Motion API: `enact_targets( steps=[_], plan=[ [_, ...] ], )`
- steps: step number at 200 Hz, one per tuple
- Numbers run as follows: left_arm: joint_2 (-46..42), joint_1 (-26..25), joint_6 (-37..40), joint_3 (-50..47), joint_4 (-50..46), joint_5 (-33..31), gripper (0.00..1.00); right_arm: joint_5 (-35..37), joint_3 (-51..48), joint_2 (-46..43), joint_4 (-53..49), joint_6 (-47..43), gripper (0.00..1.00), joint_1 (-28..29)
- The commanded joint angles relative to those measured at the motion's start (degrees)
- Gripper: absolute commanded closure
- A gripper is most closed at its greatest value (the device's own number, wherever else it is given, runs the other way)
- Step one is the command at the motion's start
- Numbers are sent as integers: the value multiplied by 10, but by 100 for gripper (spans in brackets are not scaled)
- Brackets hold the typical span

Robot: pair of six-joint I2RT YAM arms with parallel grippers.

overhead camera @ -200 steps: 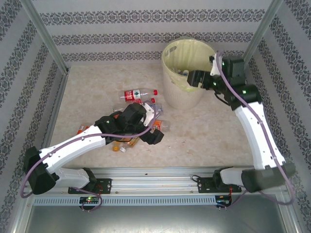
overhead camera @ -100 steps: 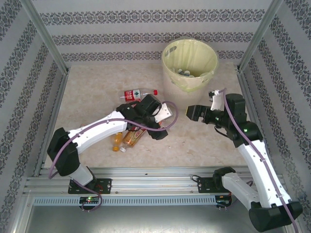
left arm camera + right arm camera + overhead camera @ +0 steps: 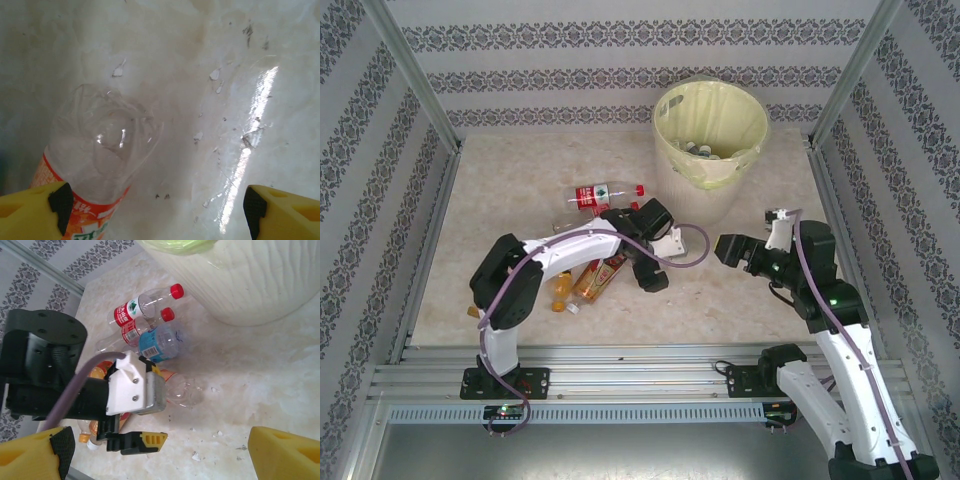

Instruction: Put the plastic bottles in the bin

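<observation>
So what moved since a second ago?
The right fingers pulled back from the bin toward the near edge. They now hang open and empty beside the bottles. The left arm folded its elbow in, and the left fingers slid a little right. They are open over an orange-label bottle and hold nothing. The bin and the bottles stayed put.

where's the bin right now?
Top view: the bin stands at the far edge of the table, right of centre. The red-labelled bottle lies just left of it.
</observation>
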Motion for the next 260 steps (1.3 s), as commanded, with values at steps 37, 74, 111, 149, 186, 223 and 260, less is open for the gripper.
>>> enact_targets(
  steps=[37,74,111,149,186,223,260],
  plan=[
    [63,6,42,43,26,-42,11,10,-16,-32,-30,16,10,-12],
    [95,6,43,65,30,-41,11,8,-13,-32,-33,17,10,-16],
    [108,6,37,75,33,-37,21,6,-15,-32,-34,18,10,-18],
    [109,6,31,81,35,-37,36,4,-19,-32,-31,20,11,-19],
    [106,6,18,102,47,-38,41,1,-19,-36,-30,22,11,-20],
    [100,15,-29,151,49,-9,47,-2,-20,-49,-37,26,11,-20],
    [75,33,-136,200,61,53,51,-53,-24,-68,-19,35,10,-20]
  ],
)
